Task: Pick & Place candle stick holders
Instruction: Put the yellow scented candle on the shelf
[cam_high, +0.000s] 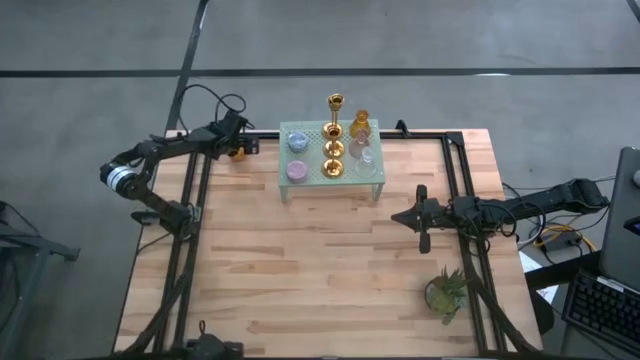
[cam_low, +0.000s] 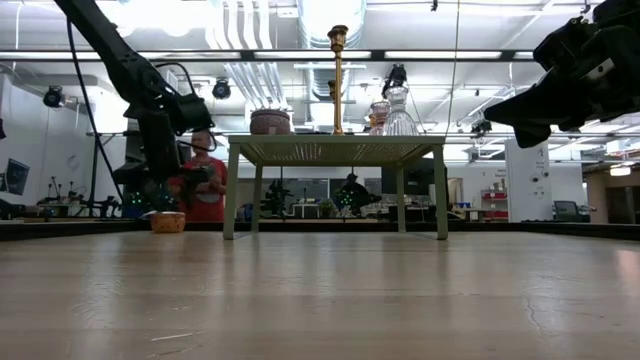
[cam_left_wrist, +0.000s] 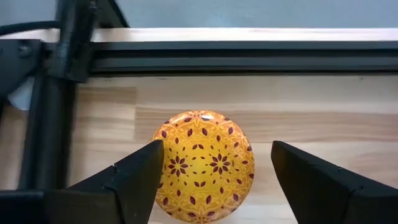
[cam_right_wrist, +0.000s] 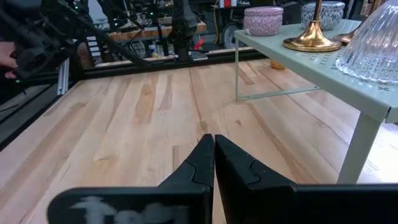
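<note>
Left wrist view: the left gripper (cam_left_wrist: 211, 180) is straddling the orange cup (cam_left_wrist: 203, 165) with fingers spread, near the table's (cam_high: 300, 270) far left corner; centring before closing looks wise. Right gripper (cam_right_wrist: 213, 155), fingers pressed together, is idling near the right edge.

Left gripper (cam_left_wrist: 214, 180) at table's far-left corner, pointing down, fingers spread wide. Right gripper (cam_high: 421, 231) mid-right, raised off table, level, fingers closed together.
</note>
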